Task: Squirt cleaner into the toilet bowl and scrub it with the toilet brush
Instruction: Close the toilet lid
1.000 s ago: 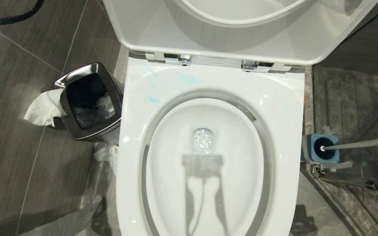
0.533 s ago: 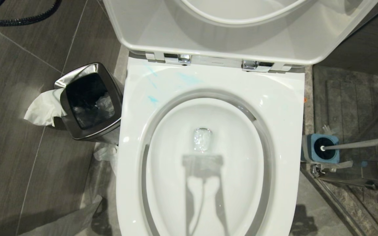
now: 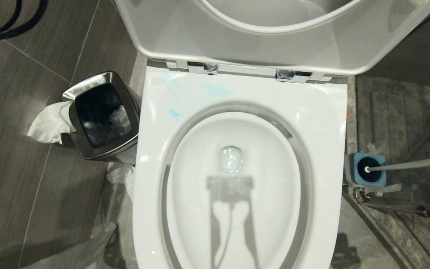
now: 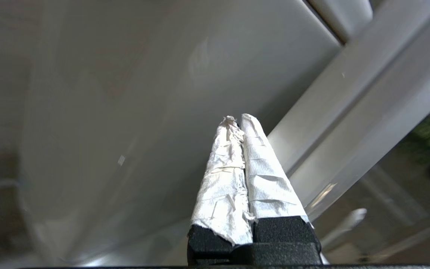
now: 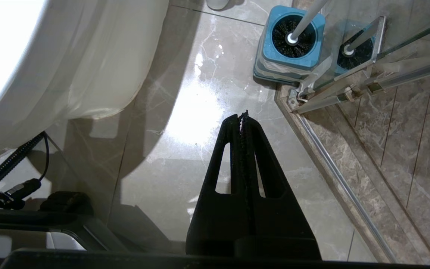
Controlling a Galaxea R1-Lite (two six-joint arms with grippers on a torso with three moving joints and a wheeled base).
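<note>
Glossy oval toilet bowl (image 3: 237, 209); slim toilet brush (image 3: 409, 164) in squarish holder (image 3: 364, 170).

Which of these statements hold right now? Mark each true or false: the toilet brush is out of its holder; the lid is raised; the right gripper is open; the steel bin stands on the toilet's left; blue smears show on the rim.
1. The toilet brush is out of its holder. False: it stands in the blue holder on the floor.
2. The toilet lid is raised. True.
3. The right gripper is open. False: its fingers are shut together, holding nothing, above the floor.
4. The steel bin stands on the robot's left of the toilet bowl. True.
5. Blue smears show on the bowl's rim. True, near the hinges.
6. The left gripper holds the cleaner. False: it is shut and empty.
</note>
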